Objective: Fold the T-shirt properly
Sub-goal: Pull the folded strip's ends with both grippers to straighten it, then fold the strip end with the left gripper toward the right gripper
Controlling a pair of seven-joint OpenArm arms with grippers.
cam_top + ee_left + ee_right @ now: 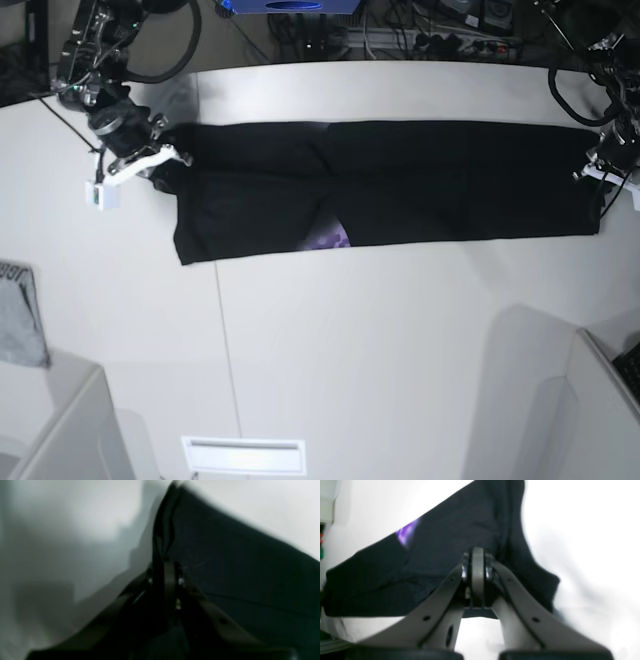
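Observation:
The black T-shirt (pixel 450 180) lies as a long folded band across the far part of the white table (pixel 380 330), pulled out between both grippers. A bit of purple print (pixel 328 238) shows at its near edge, and also in the right wrist view (pixel 406 531). My right gripper (pixel 165 158) is at the band's left end, shut on the cloth (pixel 450 537); its jaws (pixel 478 555) are pressed together over the black fabric. My left gripper (pixel 597 165) is at the band's right end, shut (pixel 165 562) on a bunched edge of the shirt (pixel 237 567). The left wrist view is blurred.
A small grey item (pixel 20 315) lies at the table's left edge. A white slot (pixel 243 455) sits at the front edge. Cables and gear (pixel 430 30) run behind the table. A grey panel (pixel 600 400) stands at the front right.

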